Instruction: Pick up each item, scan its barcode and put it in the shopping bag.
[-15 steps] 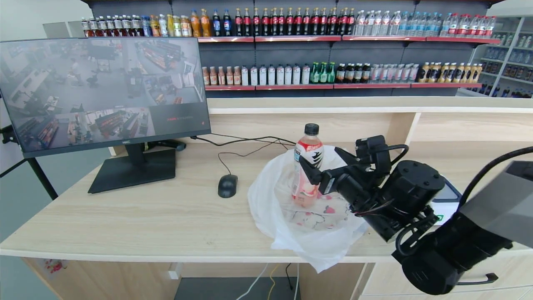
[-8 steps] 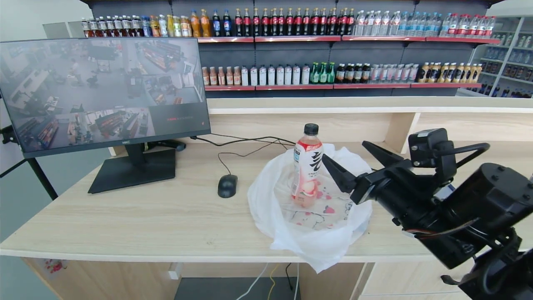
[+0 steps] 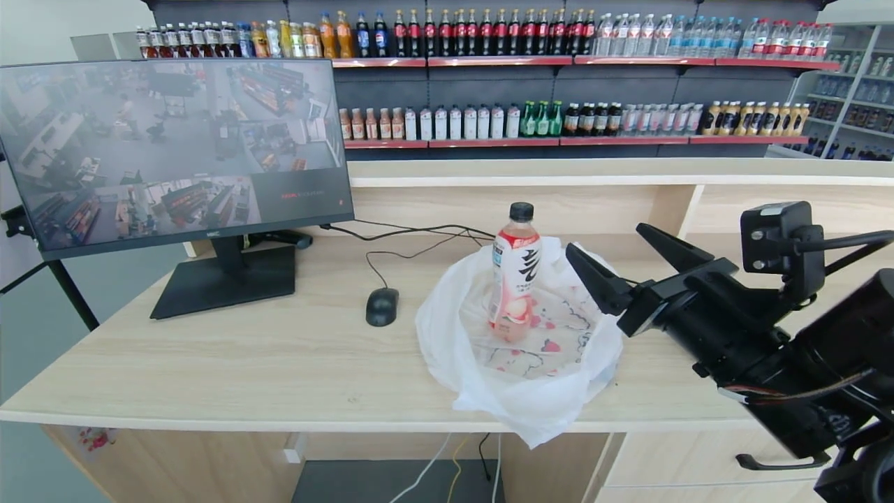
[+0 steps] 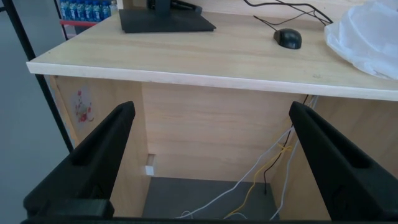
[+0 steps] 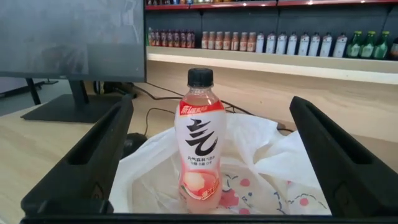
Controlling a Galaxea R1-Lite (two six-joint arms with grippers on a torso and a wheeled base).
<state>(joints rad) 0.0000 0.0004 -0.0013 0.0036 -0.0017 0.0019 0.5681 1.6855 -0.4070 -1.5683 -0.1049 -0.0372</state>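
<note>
Pink black-capped bottle point(image 3: 515, 279) stands in the white plastic bag point(image 3: 447, 339), right gripper point(image 3: 605, 237) gaping just beside it, left gripper point(image 4: 211, 107) gaping too.

A light wooden counter point(image 3: 244, 363) with a raised back ledge carries a monitor point(image 3: 174, 147) on a flat black stand at its left end. A black mouse point(image 3: 382, 307) lies near the middle, with dark cables point(image 3: 419, 232) behind it. Just right of the mouse, a white shopping bag point(image 3: 447, 342) lies spread open, one fold hanging over the front edge.
</note>
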